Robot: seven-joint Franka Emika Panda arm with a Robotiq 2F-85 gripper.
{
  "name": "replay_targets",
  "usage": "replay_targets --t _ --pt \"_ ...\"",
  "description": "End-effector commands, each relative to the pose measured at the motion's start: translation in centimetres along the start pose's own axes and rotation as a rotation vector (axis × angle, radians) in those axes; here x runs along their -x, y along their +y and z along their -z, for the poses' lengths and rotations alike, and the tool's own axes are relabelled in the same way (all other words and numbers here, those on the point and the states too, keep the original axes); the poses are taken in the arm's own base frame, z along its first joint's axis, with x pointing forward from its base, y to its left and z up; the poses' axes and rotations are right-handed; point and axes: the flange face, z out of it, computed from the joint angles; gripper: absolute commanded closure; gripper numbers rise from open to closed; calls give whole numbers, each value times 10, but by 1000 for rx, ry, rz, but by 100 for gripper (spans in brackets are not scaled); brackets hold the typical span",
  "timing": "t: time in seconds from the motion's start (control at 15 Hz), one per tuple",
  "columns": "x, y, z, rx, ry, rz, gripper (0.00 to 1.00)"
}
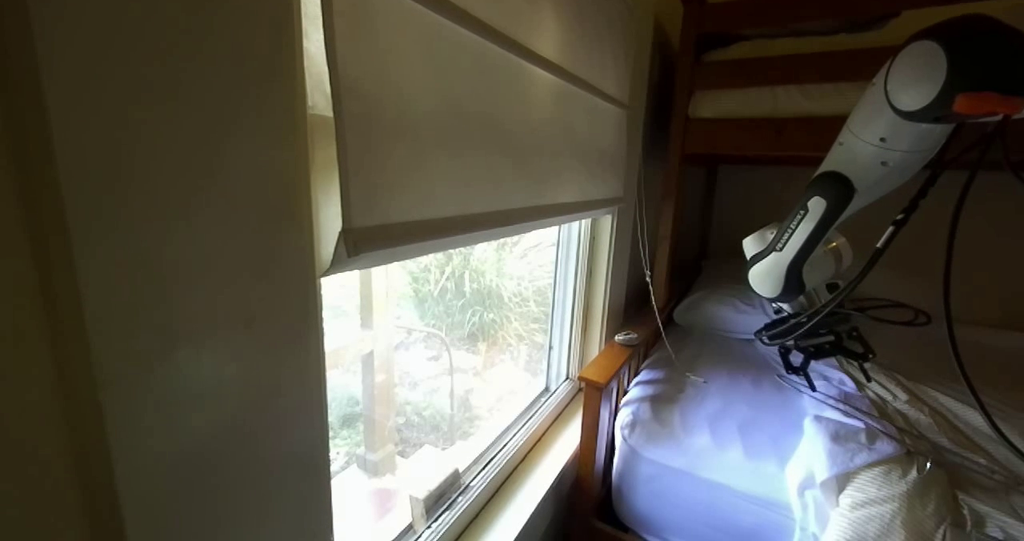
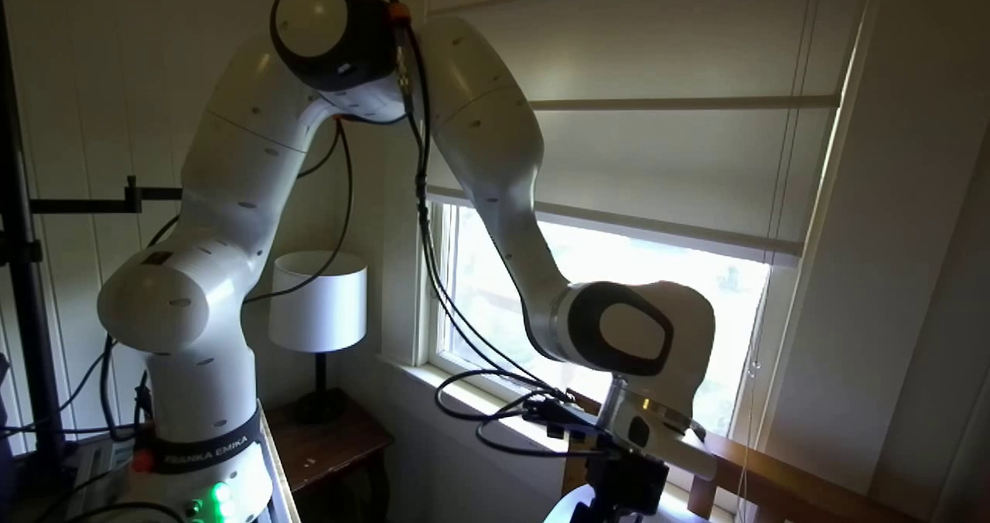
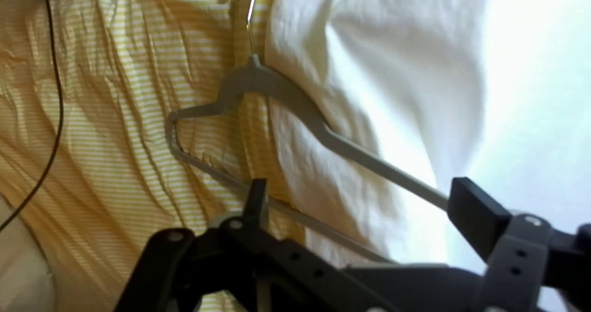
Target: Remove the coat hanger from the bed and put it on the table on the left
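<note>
coat hanger lies across striped and white bedding on the bed, the tool gaping above.

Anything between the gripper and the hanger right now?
Nothing shows between the open gripper and the hanger in the wrist view; a dark cable runs near its left edge. Whether gripper and hanger touch, I can't tell.

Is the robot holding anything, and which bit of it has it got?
Nothing is held. The end effector stands open over the coat hanger, which lies on the bed.
</note>
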Motion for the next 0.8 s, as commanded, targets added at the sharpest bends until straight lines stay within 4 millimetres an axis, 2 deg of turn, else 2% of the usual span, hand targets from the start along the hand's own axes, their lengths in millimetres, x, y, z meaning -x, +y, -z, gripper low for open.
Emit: replay_targets --t 0.0,0.07,0.13,0.2,0.33,0.4,0.47,0.6,0.73 --pt "-2 -6 13 -68 -64 182 0" --pt "-4 -9 14 -85 -91 229 0" --pt "-7 -1 14 -94 -115 278 0" --pt "0 -8 11 -64 -67 201 0" --pt "-4 -4 12 -76 -87 252 0" --pt "-9 -5 13 -56 -41 172 0" --pt "-10 -11 16 -45 -2 126 0" --pt "-4 -37 28 -72 58 102 0" --pt "10 -65 40 -86 101 102 0"
